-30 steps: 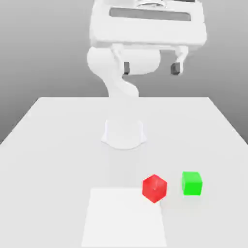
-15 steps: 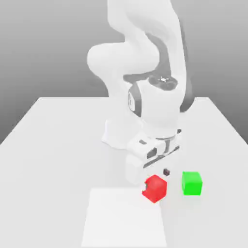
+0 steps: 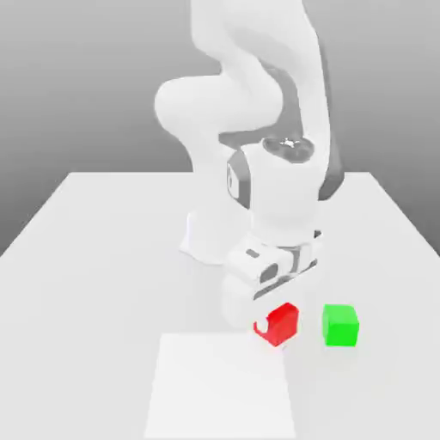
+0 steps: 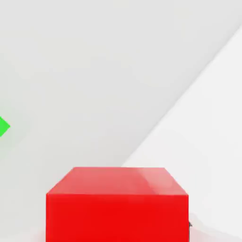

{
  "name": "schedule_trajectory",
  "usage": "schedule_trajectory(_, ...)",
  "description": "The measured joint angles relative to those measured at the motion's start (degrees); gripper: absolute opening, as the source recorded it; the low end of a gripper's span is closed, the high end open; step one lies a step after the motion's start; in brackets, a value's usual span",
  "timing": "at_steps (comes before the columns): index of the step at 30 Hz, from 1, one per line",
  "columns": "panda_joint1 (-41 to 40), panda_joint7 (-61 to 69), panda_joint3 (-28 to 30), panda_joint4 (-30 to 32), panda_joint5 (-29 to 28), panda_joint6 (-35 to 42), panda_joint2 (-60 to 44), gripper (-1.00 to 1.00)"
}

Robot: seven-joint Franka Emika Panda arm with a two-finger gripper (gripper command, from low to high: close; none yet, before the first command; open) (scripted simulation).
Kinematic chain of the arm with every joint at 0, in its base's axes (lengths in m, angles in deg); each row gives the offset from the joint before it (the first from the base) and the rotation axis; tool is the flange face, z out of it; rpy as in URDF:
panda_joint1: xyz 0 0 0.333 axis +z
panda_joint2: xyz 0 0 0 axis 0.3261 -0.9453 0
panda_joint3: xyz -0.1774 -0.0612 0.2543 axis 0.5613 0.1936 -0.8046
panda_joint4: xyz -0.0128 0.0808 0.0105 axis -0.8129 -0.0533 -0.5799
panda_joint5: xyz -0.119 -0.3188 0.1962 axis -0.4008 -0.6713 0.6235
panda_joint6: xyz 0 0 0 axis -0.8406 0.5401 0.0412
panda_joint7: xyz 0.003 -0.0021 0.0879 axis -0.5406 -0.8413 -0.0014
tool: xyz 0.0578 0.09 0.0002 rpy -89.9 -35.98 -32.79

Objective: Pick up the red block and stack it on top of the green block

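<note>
At the near edge of the table (image 3: 103, 232): gripper (image 3: 273, 316) was down over the red block (image 3: 280, 325), jaws pinched in tight on it.

From my remote seat I saw the white arm (image 3: 249, 77) folded forward and low, hand pointing down, its body covering the block's upper left part in the exterior view. Red block was held just off the table at the far right corner of the paler square patch (image 3: 219, 387). Green block (image 3: 340, 325) stood just beside it on the exterior view's right, apart, not touching. In the hand view the red block (image 4: 117, 203) loomed close, and a sliver of the green block (image 4: 3, 126) showed at the frame edge.
</note>
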Motion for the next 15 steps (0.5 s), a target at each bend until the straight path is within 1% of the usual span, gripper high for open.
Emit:
schedule_trajectory(4,3.6,5.9,-1.6,-0.3,0.6,4.3,3.9,-1.0)
schedule_trajectory(11,12.9,20.6,-5.4,-2.0,2.3,9.7,7.7,-1.0)
schedule_trajectory(13,14.3,22.8,-6.1,-2.4,2.4,8.8,6.4,-1.0)
schedule_trajectory(15,14.5,23.0,-6.3,-2.6,1.9,5.5,3.0,-1.0)
